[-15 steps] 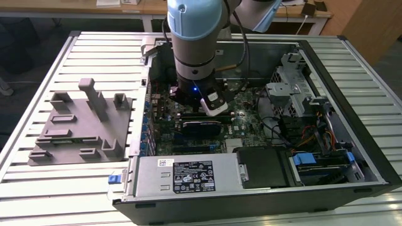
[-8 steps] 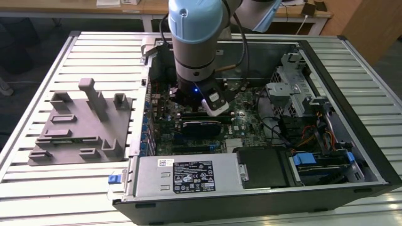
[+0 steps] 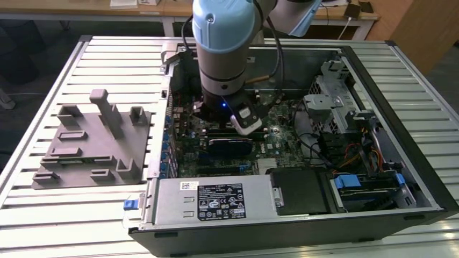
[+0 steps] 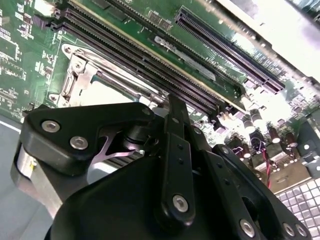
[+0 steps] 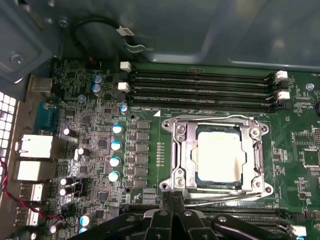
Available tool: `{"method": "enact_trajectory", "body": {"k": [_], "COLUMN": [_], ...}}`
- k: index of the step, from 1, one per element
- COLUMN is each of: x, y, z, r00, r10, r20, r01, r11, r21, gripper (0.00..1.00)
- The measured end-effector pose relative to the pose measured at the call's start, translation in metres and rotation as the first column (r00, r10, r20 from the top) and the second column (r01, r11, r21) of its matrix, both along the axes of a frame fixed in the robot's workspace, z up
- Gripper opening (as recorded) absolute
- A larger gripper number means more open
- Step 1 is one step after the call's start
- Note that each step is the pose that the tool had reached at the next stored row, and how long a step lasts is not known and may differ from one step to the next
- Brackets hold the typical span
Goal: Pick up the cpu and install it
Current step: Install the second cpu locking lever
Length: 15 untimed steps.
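Sitting in the silver metal socket frame on the green motherboard, the flat, pale-shining square cpu looks placed — the black gripper hovers beside it, closed and empty — next comes checking seating.

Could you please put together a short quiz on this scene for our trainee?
1. True or false: the shiny silver square cpu lies inside the metal socket frame on the green motherboard.
2. Where does the grey plastic fixture with upright posts stand? A) inside the case; B) on the slatted metal table, at the exterior view's left of the open black computer case; C) on the arm.
3. Fill in: the black end effector is nearest the metal ___ frame.
Key: 1 true; 2 B; 3 socket.
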<state>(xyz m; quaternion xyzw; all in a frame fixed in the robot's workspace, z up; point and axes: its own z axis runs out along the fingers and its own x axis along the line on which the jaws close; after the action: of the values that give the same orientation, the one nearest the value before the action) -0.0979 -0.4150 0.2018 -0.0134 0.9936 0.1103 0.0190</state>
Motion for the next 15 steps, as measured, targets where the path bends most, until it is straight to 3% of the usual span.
{"method": "enact_trajectory", "body": {"k": [8, 15], "x": [-0.0006, -0.0020], "y": [-0.0016, -0.0016], "z": [-0.0029, -0.0073], "r00": [0.9999, 0.9996], "r10": [0.011, 0.027], "r20": [0.0001, 0.0006], "r01": [-0.011, -0.027], "r11": [0.9999, 0.9990], "r21": [0.0049, 0.0373], "gripper": [0.11, 0.11]}}
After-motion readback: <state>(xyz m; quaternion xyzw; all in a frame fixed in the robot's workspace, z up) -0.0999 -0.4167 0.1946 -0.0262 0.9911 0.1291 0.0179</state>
